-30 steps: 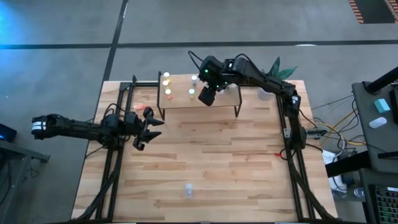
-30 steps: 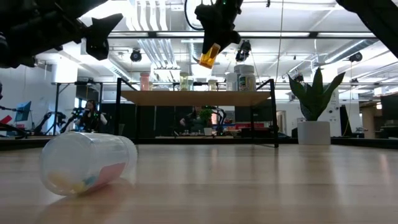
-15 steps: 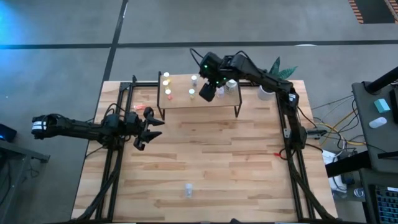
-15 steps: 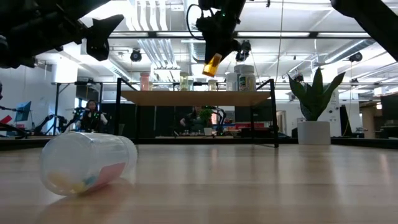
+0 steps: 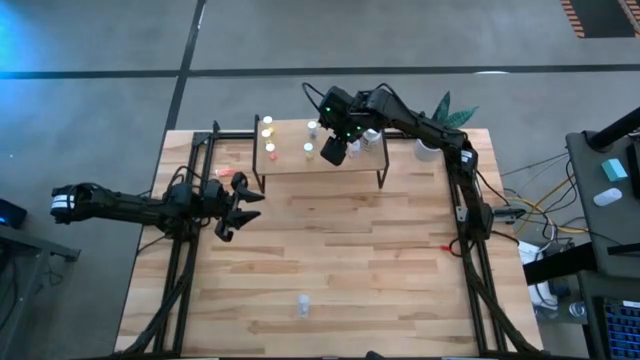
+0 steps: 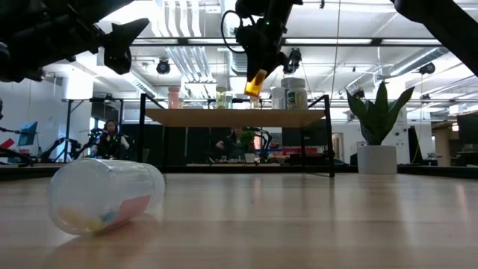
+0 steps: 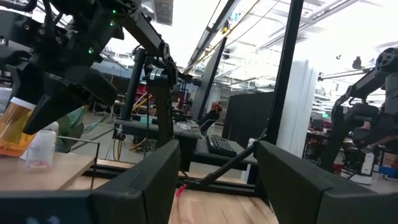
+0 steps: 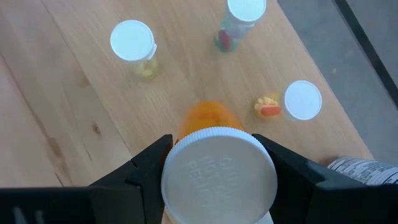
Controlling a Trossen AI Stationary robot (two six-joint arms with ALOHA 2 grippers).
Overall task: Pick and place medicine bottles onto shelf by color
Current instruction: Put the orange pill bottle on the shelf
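Overhead, right claw (image 5: 333,150) clamped on orange bottle (image 6: 255,81) above shelf (image 5: 320,162), left claw (image 5: 240,207) apart, idle.

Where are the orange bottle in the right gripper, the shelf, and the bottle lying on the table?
orange bottle (image 8: 219,180): right wrist view, on its white cap.
shelf (image 6: 231,117): low view, on the board's front edge.
lying bottle (image 6: 104,194): low view, on its clear side wall.
right gripper (image 5: 333,150): high view, between its fingertips.

Honestly nothing readable here: the white cap (image 8: 219,175) of the orange bottle has raised lettering that's too blurred to make out, and the label on the bottle (image 8: 360,168) at the frame's edge is just tiny illegible print.
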